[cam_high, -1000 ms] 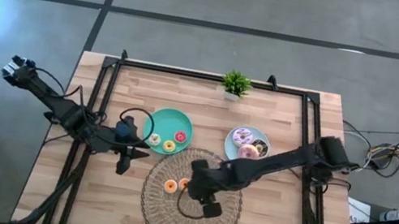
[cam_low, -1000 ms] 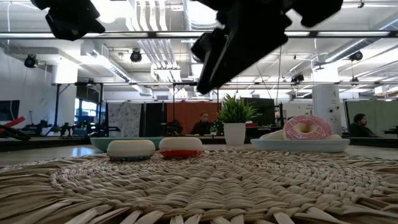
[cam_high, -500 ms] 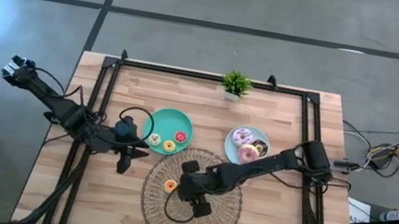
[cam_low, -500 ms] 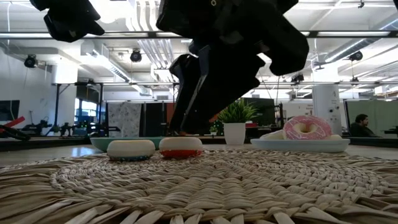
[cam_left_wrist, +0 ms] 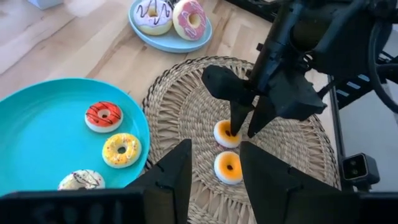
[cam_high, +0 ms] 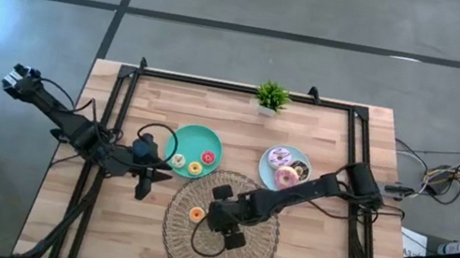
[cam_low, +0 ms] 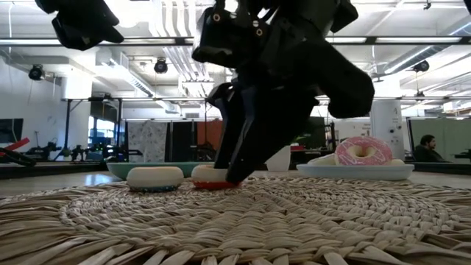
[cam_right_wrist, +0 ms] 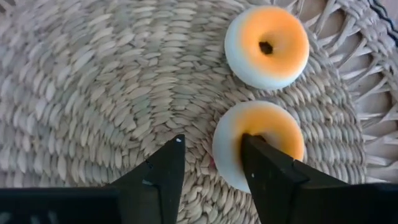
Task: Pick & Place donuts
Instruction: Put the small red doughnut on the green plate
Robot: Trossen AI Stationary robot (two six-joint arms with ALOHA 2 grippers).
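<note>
- Writing: no brand, label or lettering can be read on any item.
- Worktop (cam_high: 302, 256): light wood planks inside a dark frame, standing on a grey concrete floor; the low view looks into an open workshop hall with ceiling pipes and a seated person far off at the right.
- Wicker mat (cam_high: 250, 256): round, woven, at the near middle of the worktop.
- Right tool (cam_right_wrist: 211, 163): down on the mat, fingers apart, one finger (cam_right_wrist: 264, 165) set in the hole of an orange donut (cam_right_wrist: 280, 134) and the other outside its rim on the weave.
- Second orange donut (cam_right_wrist: 267, 46): lies flat on the mat just beside the first, not touching the tool.
- Teal plate (cam_left_wrist: 37, 134): carries a red donut (cam_left_wrist: 103, 116), a yellow donut (cam_left_wrist: 121, 149) and a white sprinkled donut (cam_left_wrist: 81, 181).
- Light-blue plate (cam_left_wrist: 166, 41): holds a pink-frosted donut (cam_left_wrist: 189, 17) and a white-iced donut (cam_left_wrist: 153, 12) with dark drizzle.
- Potted plant (cam_high: 271, 96): at the far edge.
- Left tool (cam_left_wrist: 211, 168): hovers beside the teal plate, fingers apart, holding nothing.
- Change: half a second ago the right tool hung above the mat; it has dropped onto the donut. The left arm has not moved.
</note>
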